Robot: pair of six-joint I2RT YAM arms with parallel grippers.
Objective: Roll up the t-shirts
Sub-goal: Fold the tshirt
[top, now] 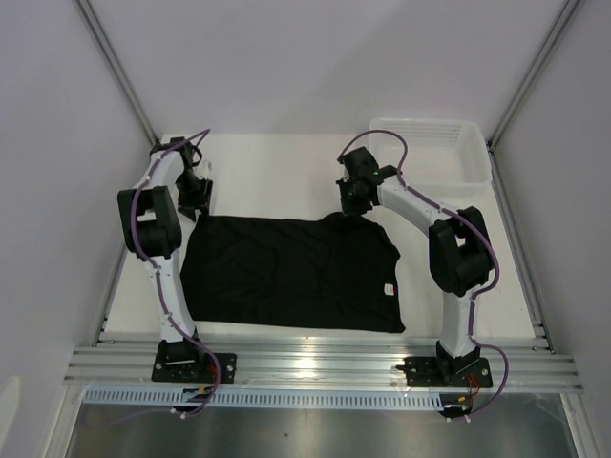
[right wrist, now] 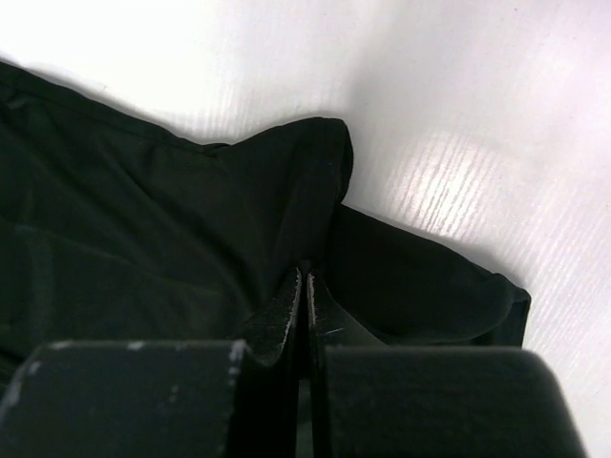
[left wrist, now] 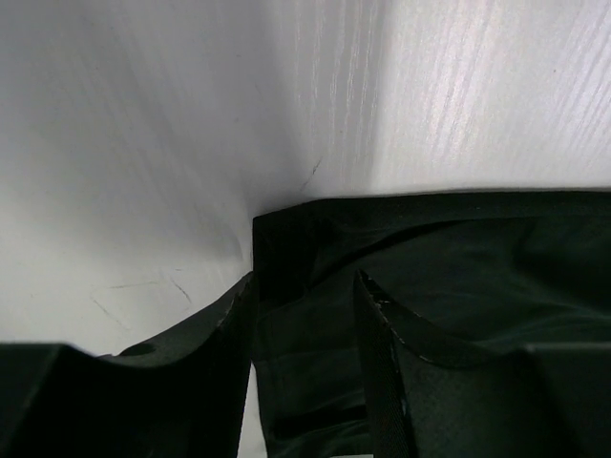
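Note:
The black t-shirt lies spread flat on the white table, its pale neck label at the right edge. My left gripper is at the shirt's far left corner. In the left wrist view it is open, with the corner of the shirt lying between the fingers. My right gripper is at the shirt's far right edge, by the sleeve. In the right wrist view it is shut, pinching a raised fold of the shirt.
A white mesh basket stands at the far right corner of the table. Grey walls enclose the table on the left, right and back. A metal rail runs along the near edge by the arm bases.

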